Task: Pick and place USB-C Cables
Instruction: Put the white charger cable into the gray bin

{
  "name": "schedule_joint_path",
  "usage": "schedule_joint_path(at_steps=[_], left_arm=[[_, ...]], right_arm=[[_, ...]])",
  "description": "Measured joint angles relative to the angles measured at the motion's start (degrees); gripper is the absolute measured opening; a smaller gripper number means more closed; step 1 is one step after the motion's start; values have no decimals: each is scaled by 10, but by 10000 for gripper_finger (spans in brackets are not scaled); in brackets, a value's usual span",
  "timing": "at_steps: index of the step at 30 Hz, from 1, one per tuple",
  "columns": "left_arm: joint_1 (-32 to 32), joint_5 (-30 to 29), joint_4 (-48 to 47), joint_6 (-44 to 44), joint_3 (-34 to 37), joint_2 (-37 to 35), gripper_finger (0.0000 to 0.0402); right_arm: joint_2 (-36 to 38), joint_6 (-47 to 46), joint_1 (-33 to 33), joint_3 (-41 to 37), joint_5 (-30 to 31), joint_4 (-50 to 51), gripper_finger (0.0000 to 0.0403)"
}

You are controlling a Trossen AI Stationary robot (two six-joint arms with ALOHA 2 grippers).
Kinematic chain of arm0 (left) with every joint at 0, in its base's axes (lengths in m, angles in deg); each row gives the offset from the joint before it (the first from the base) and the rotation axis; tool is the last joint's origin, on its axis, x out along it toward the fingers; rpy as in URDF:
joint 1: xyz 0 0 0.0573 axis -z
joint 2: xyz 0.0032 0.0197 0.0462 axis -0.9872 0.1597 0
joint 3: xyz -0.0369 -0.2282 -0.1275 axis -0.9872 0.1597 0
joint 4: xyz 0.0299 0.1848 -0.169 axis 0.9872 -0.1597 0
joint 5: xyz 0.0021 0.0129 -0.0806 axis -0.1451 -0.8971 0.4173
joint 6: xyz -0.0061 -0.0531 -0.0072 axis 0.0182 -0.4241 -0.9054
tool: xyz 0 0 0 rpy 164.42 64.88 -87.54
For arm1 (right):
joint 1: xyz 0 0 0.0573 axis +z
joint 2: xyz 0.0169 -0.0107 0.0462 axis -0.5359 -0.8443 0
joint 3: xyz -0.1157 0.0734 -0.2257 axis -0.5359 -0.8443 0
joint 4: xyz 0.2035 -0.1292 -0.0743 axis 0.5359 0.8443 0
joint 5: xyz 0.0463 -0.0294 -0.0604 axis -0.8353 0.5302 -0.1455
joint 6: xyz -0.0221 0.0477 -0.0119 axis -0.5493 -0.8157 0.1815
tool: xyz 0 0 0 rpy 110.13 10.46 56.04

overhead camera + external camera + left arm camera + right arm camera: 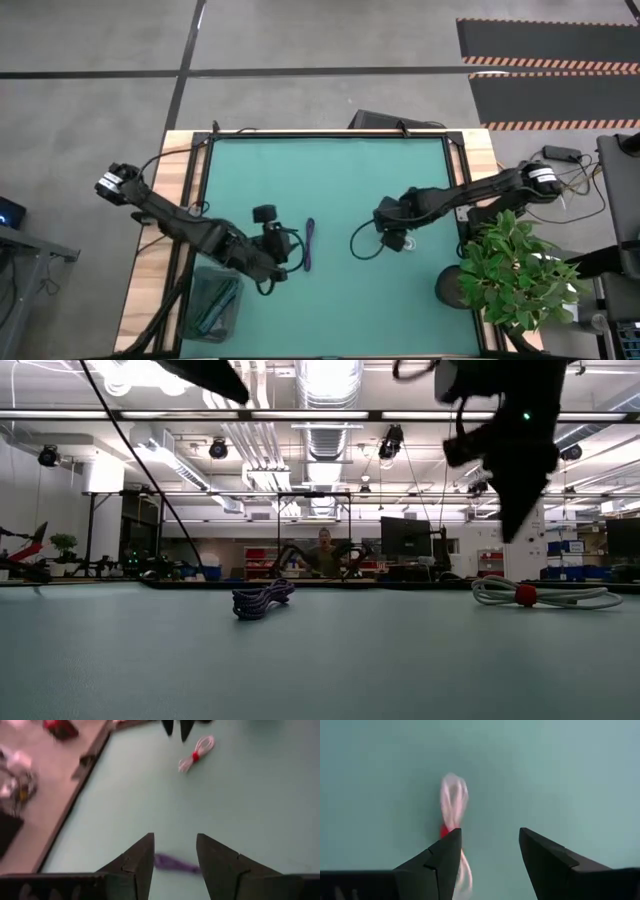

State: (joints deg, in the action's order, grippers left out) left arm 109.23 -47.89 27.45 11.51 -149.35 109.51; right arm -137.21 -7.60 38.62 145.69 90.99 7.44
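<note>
A dark purple cable bundle [310, 245] lies on the green mat [330, 300], left of centre. My left gripper [175, 837] hovers open just left of it, and the bundle [175, 864] shows between its fingers, untouched. A white cable bundle with a red tie [540, 594] lies right of centre. My right gripper [490, 832] hangs open above it, pointing steeply down. In the right wrist view the white bundle [454, 805] lies partly behind one finger.
A dark mesh bin [213, 305] with greenish things inside stands on the mat at the near left corner. A potted plant [515, 270] crowds the near right corner. A black wire loop [358, 245] hangs by the right arm. A person [325, 552] stands beyond the far edge.
</note>
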Motion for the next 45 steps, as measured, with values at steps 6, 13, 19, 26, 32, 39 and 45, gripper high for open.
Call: schedule_joint_path(at_steps=[6, 13, 19, 26, 32, 39, 45], left_arm=[[-6, 0, 167, 108, 57, 0, 132], [-7, 0, 200, 106, 70, -1, 132], [-7, 0, 200, 103, 70, -1, 132], [-7, 0, 204, 44, 70, 1, 132], [-7, 0, 205, 29, 70, 1, 132], [-7, 0, 226, 30, 70, 2, 132], [-7, 0, 276, 30, 70, 2, 132]], right_arm=[[-34, -7, 0, -21, -119, 13, 191], [-41, -34, 0, -25, -133, 13, 191], [-39, -36, 0, -26, -89, -30, 192], [-46, -35, 12, -28, -65, -81, 192], [-70, -36, 18, -28, -43, -80, 192], [-114, -5, 19, -29, -29, -101, 189], [-156, 19, 19, -26, -30, -110, 132]])
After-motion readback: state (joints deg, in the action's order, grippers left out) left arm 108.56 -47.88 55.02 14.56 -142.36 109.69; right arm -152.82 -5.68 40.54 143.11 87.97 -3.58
